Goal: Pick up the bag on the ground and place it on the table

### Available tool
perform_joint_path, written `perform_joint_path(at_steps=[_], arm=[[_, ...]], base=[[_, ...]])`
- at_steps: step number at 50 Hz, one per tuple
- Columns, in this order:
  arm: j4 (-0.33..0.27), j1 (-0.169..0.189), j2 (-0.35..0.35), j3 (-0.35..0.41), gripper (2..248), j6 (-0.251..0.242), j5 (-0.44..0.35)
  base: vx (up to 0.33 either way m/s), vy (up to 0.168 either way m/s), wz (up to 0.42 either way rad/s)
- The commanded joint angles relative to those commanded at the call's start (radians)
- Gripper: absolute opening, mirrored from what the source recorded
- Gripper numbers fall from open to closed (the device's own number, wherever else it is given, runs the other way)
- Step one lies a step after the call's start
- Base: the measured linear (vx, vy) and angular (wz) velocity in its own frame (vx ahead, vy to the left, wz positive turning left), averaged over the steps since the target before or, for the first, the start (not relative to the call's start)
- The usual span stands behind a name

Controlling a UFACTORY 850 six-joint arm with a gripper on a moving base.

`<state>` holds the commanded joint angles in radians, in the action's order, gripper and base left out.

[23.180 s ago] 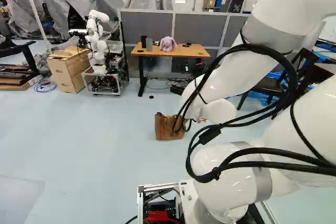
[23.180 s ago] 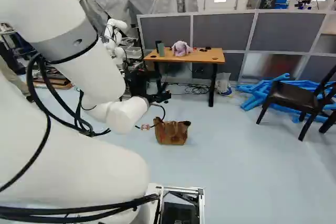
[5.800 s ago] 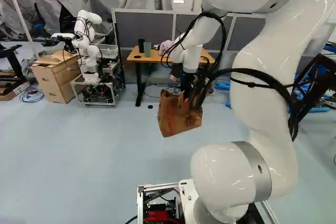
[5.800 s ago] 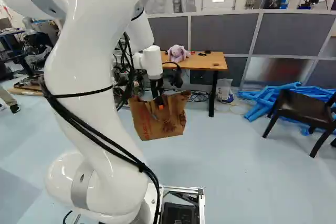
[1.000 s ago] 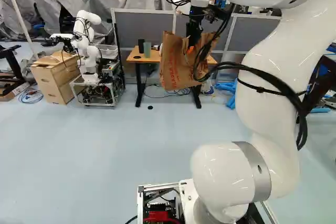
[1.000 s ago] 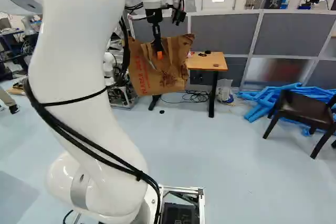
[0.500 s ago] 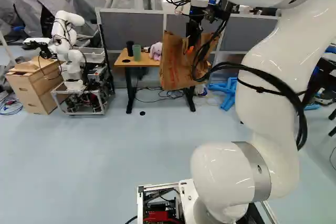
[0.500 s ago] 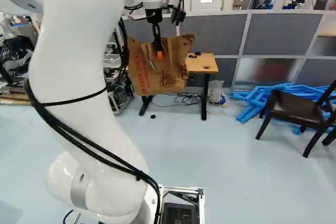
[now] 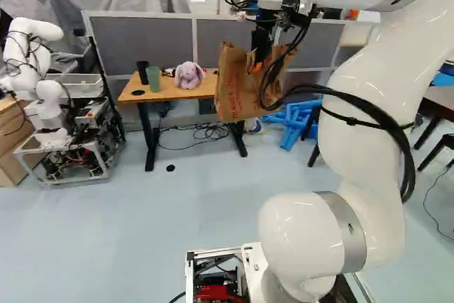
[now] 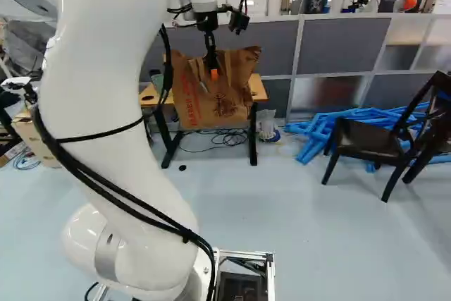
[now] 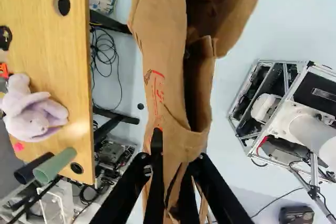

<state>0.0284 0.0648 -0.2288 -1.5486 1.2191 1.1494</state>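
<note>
My claw [image 10: 213, 73] is pinching the brown bag [image 10: 194, 96] in the air. The surface [image 9: 170, 91] with the bunny [image 9: 189, 75] is past my claw, lower down.

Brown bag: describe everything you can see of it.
The brown bag looks like creased paper, with red lettering and a dark round print on one face, and a looped handle. Its mouth is open, showing a shadowed inside in the wrist view. It hangs roughly upright, pinched near the top by the hand, above the floor and beside the table, not over it. Black cables pass in front; whether they touch it is unclear.
</note>
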Motion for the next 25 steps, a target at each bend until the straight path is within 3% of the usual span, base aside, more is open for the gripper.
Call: perform_joint_path(at_steps=[7,25], arm=[[0.000,0.000,0.000,0.000,21,0.000,0.000],[0.000,0.000,0.000,0.000,21,0.000,0.000]], base=[[0.262,-0.067,-0.153],[0.253,-0.041,-0.016]])
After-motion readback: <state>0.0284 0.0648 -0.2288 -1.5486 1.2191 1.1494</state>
